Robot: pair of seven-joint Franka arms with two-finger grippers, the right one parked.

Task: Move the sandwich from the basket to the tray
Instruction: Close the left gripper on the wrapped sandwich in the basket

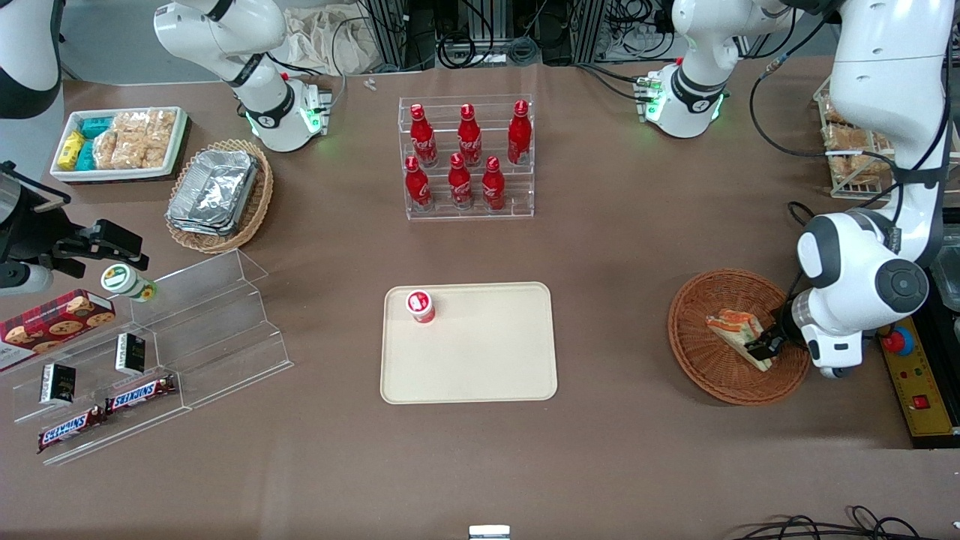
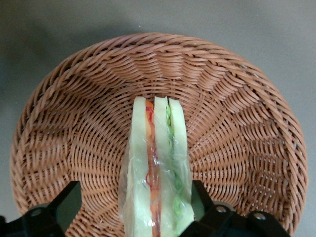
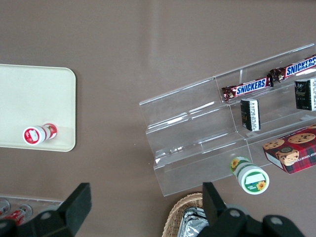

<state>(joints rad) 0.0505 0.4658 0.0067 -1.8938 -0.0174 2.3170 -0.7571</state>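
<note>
End effector in basket; tray bare except red cup.

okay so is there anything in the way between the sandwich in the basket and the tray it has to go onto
Nothing visible blocks it. The gripper is down at the sandwich in the basket, fingers open on either side of it. Only bare table lies between basket and tray. A small red cup stands in one tray corner; the rest is free.

reddish-brown woven basket, cream tray
</note>
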